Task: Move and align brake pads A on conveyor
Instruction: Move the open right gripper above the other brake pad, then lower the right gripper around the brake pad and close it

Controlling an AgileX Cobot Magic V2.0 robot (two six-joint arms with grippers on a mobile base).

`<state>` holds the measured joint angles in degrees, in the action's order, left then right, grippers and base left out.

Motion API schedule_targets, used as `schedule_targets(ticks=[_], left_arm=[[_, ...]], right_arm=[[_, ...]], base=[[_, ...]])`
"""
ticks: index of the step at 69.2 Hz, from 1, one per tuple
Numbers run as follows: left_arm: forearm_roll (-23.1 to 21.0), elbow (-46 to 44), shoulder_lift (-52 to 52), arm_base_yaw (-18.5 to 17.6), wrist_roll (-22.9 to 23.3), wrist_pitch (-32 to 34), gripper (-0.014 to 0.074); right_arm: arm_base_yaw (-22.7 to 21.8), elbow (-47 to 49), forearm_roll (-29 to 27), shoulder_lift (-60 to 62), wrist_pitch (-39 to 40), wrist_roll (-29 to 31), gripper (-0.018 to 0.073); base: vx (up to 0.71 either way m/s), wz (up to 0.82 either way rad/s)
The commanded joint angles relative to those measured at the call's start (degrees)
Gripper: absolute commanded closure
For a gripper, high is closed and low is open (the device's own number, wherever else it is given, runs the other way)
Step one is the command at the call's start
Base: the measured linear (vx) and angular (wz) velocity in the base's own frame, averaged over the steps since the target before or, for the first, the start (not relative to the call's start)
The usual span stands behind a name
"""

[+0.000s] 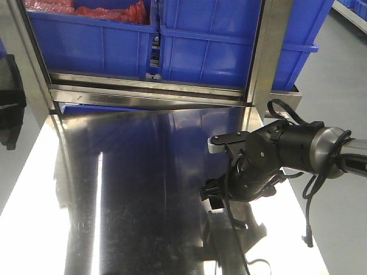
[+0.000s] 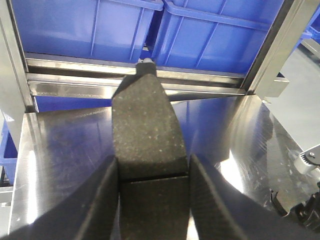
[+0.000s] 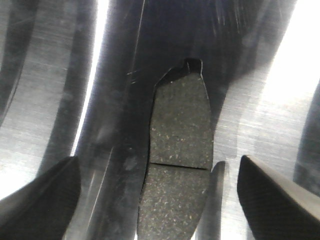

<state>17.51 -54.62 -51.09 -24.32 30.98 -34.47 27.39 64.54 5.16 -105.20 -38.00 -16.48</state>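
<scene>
Two brake pads (image 2: 145,130) (image 3: 180,130), one steel table (image 1: 126,172)

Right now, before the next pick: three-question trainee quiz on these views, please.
1. True or false: the left pincer is empty.
2. In the right wrist view, the brake pad lies: A) in a bin, B) on the steel table between the fingers of the open right pincer, C) on the conveyor.
3. Fill in: the bins behind the table are coloured ___.
Key: 1 false, it grips a second pad. 2 B. 3 blue.
</scene>
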Motion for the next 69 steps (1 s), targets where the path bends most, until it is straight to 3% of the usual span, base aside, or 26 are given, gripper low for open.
schedule_targets(ticks=[1,69], left_arm=[[0.6,-1.5,0.6,-0.3,0.0,4.9,0.0398],[0.6,-1.5,0.6,-0.3,0.0,4.9,0.0398]], right_arm=[[0.0,1.7,0.6,2.0,1.7,-0.2,-0.0026],[0.0,1.7,0.0,0.3,1.6,-0.2,-0.0024]], base=[[0.00,0.00],[0.00,0.00]])
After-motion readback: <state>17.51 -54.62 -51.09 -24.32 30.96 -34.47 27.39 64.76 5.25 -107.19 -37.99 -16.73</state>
